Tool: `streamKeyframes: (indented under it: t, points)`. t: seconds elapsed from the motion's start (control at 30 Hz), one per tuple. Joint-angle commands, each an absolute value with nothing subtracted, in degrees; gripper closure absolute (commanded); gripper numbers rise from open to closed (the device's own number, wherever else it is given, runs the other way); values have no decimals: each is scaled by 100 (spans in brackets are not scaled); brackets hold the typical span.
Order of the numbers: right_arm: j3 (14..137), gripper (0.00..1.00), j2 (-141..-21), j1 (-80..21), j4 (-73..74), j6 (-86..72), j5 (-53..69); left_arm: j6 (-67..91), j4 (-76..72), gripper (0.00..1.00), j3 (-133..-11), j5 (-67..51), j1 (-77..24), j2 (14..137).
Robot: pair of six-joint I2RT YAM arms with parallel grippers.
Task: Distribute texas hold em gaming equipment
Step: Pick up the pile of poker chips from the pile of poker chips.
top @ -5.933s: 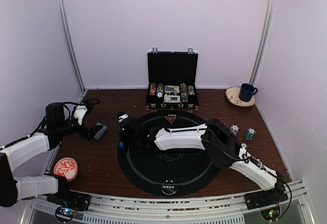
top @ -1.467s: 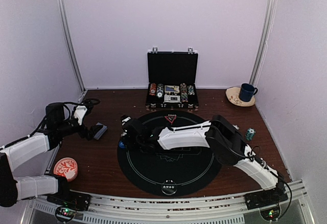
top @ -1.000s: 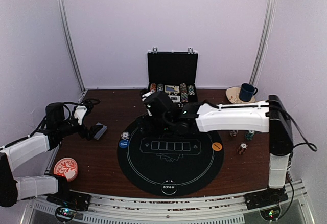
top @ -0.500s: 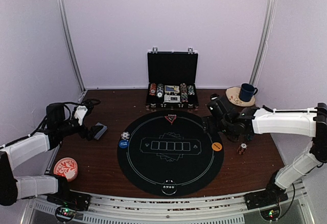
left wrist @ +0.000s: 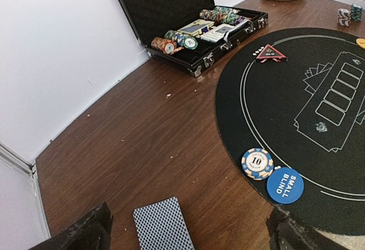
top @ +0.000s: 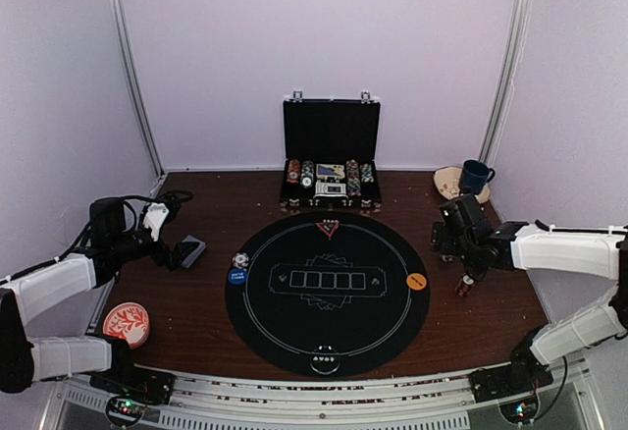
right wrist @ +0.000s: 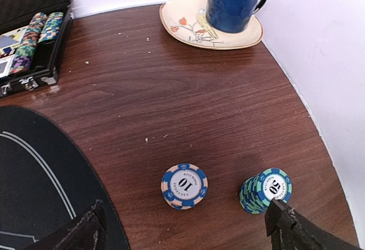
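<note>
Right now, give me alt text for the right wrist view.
A blue-and-cream chip stack marked 10 and a green chip stack marked 50 stand apart on the brown wooden table, ahead of the open right gripper. Beyond, a blue mug sits on a cream plate.

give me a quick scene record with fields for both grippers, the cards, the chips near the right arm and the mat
left gripper: open, card deck ahead of and below its fingers, not gripped
card deck: face down on the table, left of the mat
right gripper: open, empty
ahead of it: blue-edged 10 stack and green 50 stack, apart, on the table
on mat: red triangle marker, small blind disc, 10 chip, orange disc
</note>
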State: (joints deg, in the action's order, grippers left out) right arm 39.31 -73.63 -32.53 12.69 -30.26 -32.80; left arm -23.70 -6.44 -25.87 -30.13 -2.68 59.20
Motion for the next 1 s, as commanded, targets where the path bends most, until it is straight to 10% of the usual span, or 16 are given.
streamKeyframes:
  t: [0.0, 0.97]
  points:
    - [3698, 3, -7661, -3068, 614, -3306, -3225, -2417, -878, 2, -2530, -3164, -277, 5869]
    - [4184, 14, -8894, -2593, 372, -3336, -2513, -2439, -949, 2, -2544, -3167, -274, 6078]
